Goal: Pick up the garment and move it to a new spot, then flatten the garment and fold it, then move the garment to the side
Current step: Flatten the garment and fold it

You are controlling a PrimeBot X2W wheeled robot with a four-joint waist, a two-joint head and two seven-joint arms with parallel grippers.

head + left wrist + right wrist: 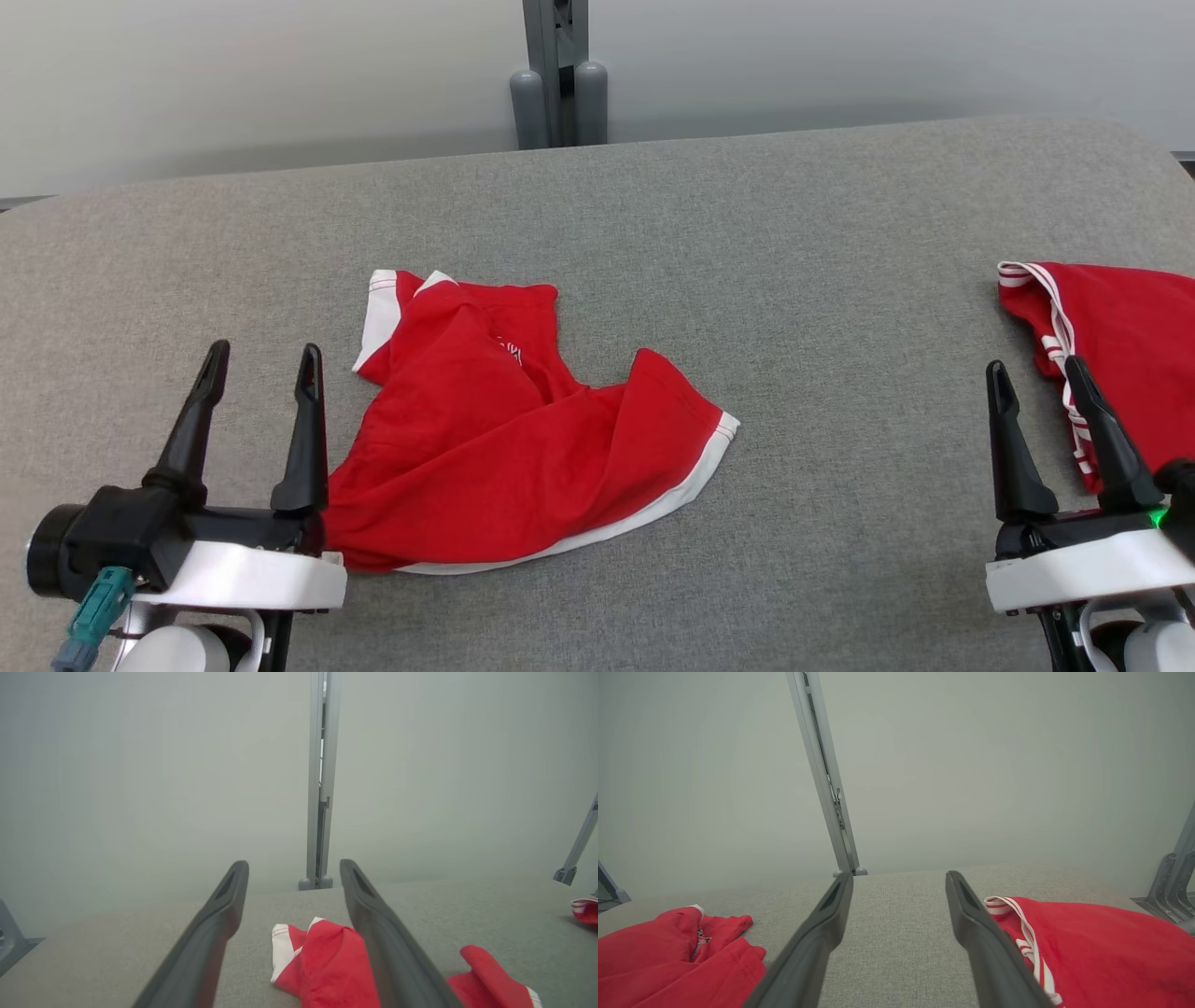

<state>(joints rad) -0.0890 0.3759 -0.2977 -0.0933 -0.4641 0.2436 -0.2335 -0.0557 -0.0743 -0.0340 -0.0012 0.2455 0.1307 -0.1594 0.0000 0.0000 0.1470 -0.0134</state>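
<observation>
Garment (504,448) of red cloth with white trim lies crumpled on the grey fabric-covered table (822,280), left of the middle in the head view. A white-edged corner is turned up at its far left, and a white band runs along its near right edge (a small print shows in a fold near the middle, too small to read).

The table's far edge crosses the top of the head view against a pale wall (233,84), and its corners curve away at both sides. A broad bare stretch of grey separates the garment from a second red garment (1120,327), white-striped, which lies at the table's right side and is cut off by the picture's edge. More bare cloth runs from the garment to the far edge, where a grey metal post (558,75) stands upright.

At the near left is the left end effector (265,350), its two dark fingers spread with nothing between them. Its right finger is just beside the garment's left edge; contact cannot be judged. The right end effector (1034,364), near right, is likewise spread and empty. It is well apart from the garment, and its right finger crosses the striped edge of the second red garment.
</observation>
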